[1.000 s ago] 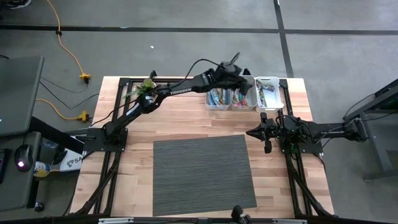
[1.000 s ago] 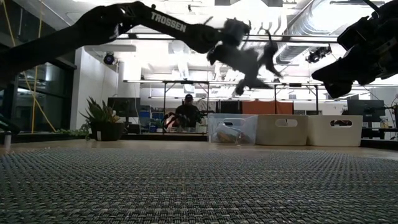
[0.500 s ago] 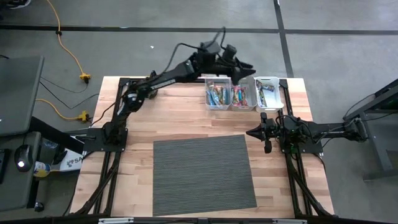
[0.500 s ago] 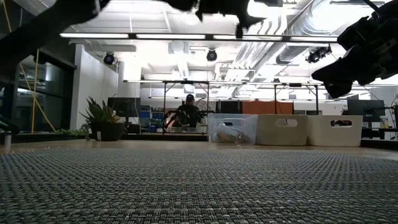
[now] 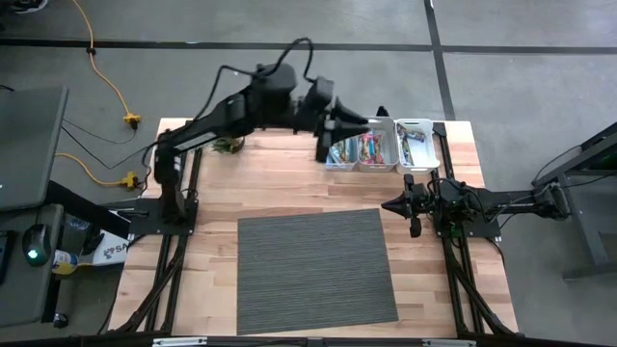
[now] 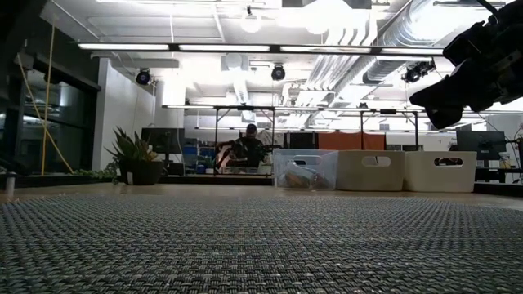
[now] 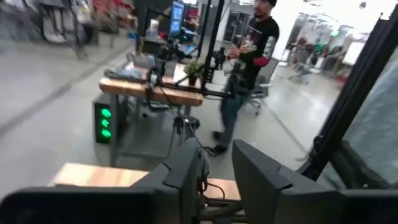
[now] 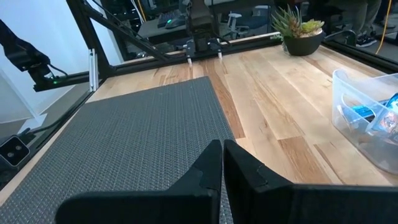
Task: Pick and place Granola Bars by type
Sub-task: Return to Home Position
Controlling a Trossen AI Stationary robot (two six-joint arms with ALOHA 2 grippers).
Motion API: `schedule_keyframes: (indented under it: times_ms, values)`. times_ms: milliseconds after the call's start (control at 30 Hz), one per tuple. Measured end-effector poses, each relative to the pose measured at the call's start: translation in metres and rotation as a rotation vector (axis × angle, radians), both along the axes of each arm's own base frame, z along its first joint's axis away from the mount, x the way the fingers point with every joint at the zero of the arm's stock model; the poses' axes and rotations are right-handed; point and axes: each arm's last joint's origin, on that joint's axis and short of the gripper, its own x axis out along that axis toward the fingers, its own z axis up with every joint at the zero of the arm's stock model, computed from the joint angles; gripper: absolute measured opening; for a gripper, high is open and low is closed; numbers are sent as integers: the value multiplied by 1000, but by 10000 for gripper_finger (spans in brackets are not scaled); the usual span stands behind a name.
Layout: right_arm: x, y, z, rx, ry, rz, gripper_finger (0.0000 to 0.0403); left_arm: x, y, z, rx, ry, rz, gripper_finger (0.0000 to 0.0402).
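Shiny wrapped granola bars [image 5: 362,149] sit binned, so we hold our left gripper [image 5: 366,122] slightly parted, empty; right gripper [image 5: 387,205] closed, empty.

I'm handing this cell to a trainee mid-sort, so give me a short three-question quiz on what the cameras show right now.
1. True or false: granola bars lie on the gray mat.
2. The right gripper, waiting by the mat's edge, is: A) shut and empty B) open C) shut on a bar.
3. Which gripper is raised up beside the bins?
Key: 1 false, the bars sit in the bins; 2 A; 3 the left gripper, open and empty.
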Motion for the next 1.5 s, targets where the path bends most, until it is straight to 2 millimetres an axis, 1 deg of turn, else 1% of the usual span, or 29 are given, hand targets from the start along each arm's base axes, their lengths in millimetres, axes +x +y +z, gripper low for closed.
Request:
schedule_keyframes:
  times_ms: [167, 267, 333, 600, 800, 1000, 1233, 1367, 1500]
  values:
    - [0, 0, 0, 0, 0, 0, 0, -26, -35, 18, 108, 5, 60, 49]
    - [0, 0, 0, 0, 0, 1, 0, -37, -48, 22, 148, 36, 104, 15]
    - [0, 0, 0, 0, 0, 1, 0, -45, -53, 23, 154, 61, 125, 4]
    - [0, 0, 0, 0, 0, 1, 0, -70, -72, 28, 189, 136, 206, 1]
    - [0, 0, 0, 0, 0, 1, 0, -106, -83, 41, 222, 147, 278, 1]
    - [0, 0, 0, 0, 0, 1, 0, -137, -96, 46, 235, 189, 306, 0]
    - [0, 0, 0, 0, 0, 1, 0, -153, -111, 44, 253, 234, 304, 0]
    - [0, 0, 0, 0, 1, 1, 0, -160, -113, 45, 256, 232, 290, 0]
    - [0, 0, 0, 0, 1, 1, 0, -173, -110, 46, 250, 202, 288, 0]
